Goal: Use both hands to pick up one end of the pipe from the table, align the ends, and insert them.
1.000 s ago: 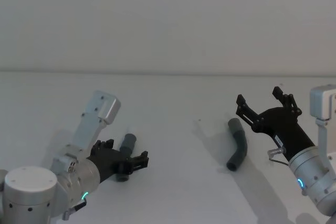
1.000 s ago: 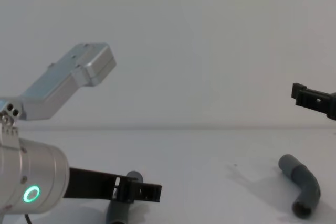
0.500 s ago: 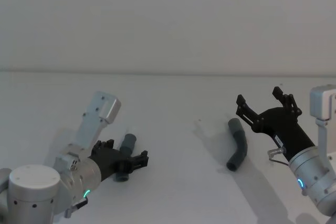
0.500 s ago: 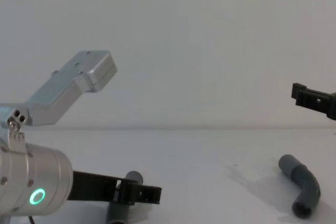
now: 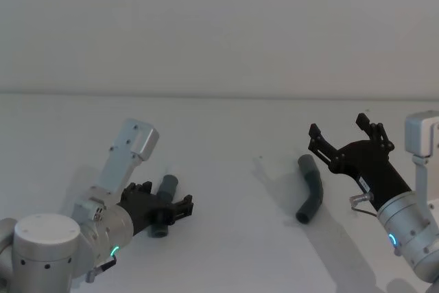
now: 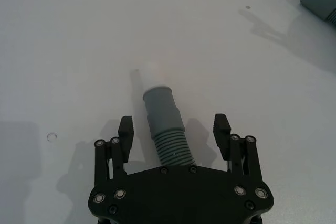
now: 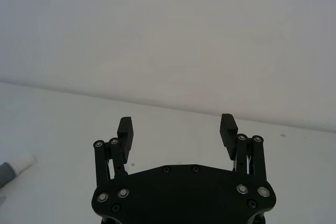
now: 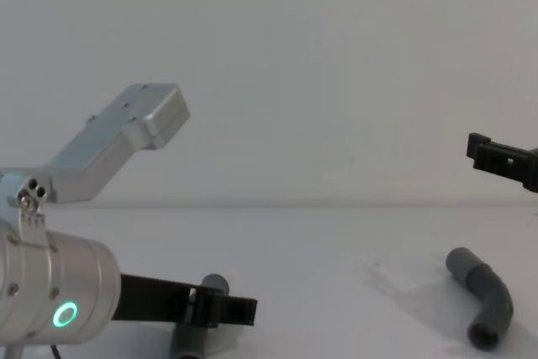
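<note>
On table (image 5: 233,162), left side: spigot end (image 6: 164,121) of pipe lies flat, long axis running away from robot, white spigot (image 6: 153,72) pointing off the palm. Left gripper (image 6: 173,124) low, fingers wide, straddling corrugated part, gaps both sides. Right side: bent socket end (image 5: 311,195), opening toward robot. Right gripper (image 5: 337,127) raised just right of it, fingers wide, empty.

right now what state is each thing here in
left gripper: open, straddling the left pipe piece, not clamped
right gripper: open, raised above the table, holding nothing
left pipe piece: lying flat, white spigot pointing away from the gripper
right pipe piece: bent, lying on the table, untouched
</note>
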Motion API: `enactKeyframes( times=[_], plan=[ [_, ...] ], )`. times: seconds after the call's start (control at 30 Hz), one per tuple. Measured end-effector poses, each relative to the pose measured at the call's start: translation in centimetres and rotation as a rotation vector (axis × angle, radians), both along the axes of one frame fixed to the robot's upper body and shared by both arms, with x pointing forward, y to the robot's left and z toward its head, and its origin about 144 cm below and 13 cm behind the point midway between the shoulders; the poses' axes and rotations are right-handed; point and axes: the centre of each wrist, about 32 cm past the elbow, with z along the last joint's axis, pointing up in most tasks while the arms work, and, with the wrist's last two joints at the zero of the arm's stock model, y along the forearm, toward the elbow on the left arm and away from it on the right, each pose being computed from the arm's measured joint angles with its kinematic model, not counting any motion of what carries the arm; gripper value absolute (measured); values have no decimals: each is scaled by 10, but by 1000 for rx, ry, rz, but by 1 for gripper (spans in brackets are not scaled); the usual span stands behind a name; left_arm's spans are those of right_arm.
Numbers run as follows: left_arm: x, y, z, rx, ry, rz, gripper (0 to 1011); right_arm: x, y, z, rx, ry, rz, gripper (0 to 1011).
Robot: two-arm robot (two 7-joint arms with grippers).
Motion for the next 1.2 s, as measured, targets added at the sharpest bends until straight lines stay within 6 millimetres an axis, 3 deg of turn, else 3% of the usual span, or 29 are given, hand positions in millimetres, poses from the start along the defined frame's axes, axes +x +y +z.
enactKeyframes(
  times=[0.23,0.67,1.2],
  plan=[
    [1,0,0,-1,0,-1,782,0,0,0,0,0,0,1002],
    [2,0,-1,-1,0,-2,361,0,0,0,0,0,0,1002],
    [2,0,-1,-1,0,-2,351,0,0,0,-1,1,0,1002]
  ],
)
